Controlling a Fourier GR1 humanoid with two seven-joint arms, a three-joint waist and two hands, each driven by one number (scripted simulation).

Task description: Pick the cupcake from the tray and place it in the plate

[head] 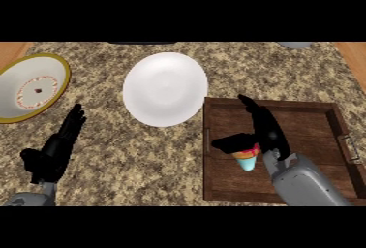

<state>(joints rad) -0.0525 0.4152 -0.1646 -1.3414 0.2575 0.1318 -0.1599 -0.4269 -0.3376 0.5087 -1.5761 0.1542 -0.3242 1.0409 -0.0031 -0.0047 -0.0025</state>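
One black right hand (268, 131) at four o'clock over brown wooden tray (314, 138), fingers (253, 109) spread straight, thumb against blue-cupped pink-frosted cupcake (245, 159).

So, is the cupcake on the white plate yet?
No, the cupcake is over the tray by the right hand, apart from the white plate.
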